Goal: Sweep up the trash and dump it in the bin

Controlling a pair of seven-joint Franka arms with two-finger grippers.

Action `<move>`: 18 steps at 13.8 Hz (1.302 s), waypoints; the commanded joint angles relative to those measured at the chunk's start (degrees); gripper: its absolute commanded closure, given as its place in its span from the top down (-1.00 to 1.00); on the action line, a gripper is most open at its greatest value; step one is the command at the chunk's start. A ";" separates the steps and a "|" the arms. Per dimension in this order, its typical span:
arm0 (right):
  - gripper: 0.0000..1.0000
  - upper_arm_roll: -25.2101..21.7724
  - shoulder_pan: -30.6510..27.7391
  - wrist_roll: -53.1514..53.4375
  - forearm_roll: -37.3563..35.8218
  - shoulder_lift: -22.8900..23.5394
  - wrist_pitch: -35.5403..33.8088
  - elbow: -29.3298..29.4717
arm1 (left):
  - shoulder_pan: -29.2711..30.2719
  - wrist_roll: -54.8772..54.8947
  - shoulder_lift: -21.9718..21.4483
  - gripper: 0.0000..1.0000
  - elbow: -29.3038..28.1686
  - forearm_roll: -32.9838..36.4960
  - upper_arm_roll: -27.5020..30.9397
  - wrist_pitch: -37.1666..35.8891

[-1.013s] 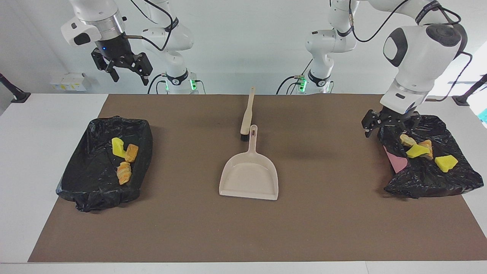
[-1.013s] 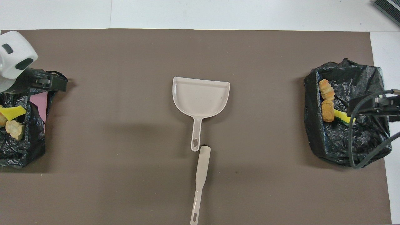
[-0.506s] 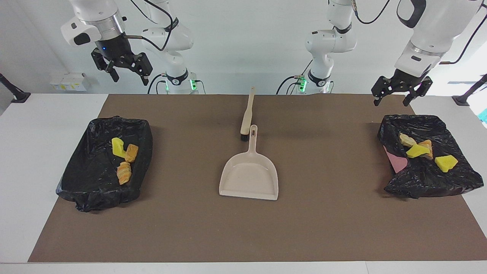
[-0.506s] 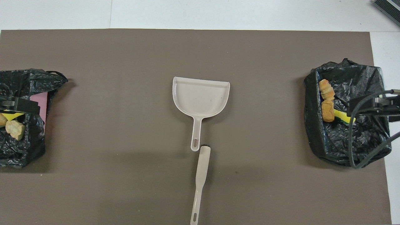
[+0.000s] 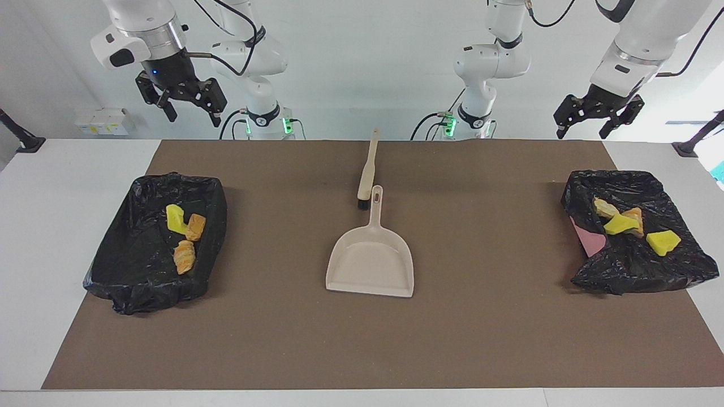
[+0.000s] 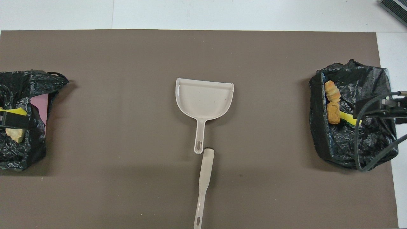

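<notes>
The trash lies in two black-bag-lined bins. The bin at the right arm's end (image 5: 127,254) holds a yellow sponge piece (image 5: 175,218), a bread lump (image 5: 196,226) and a croissant (image 5: 184,257). The bin at the left arm's end (image 5: 639,274) holds several scraps, among them a yellow sponge (image 5: 663,242) and a tan lump (image 5: 605,208). My left gripper (image 5: 582,131) is open and empty, high over the edge of that bin nearest the robots. My right gripper (image 5: 192,116) is open and empty, waiting high over the table edge near its bin.
A beige dustpan (image 5: 370,265) lies empty in the middle of the brown mat (image 5: 481,339), handle toward the robots. A beige brush (image 5: 367,169) lies just nearer to the robots, its bristles by the handle's tip. A pink sheet (image 5: 589,237) shows in the left arm's bin.
My left gripper has risen, open and empty, from high above its bin to higher still. The right arm and the trash have not moved.
</notes>
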 commanded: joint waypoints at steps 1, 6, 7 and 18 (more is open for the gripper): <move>1.00 0.03 -0.44 -0.86 0.30 -1.09 0.57 -1.18 | 0.33 0.85 -0.69 1.00 -0.40 -3.48 0.38 0.03; 1.00 0.03 -0.44 -0.87 0.30 -1.09 0.65 -1.18 | 0.07 0.68 0.09 1.00 0.82 -4.29 0.73 1.19; 1.00 0.03 -0.44 -0.87 0.30 -1.09 0.65 -1.18 | 0.07 0.68 0.71 1.00 2.22 -4.29 0.73 -0.04; 1.00 0.03 -0.44 -0.95 0.30 -1.09 0.57 -1.18 | -0.28 0.50 5.90 1.00 10.06 -3.59 0.38 -6.82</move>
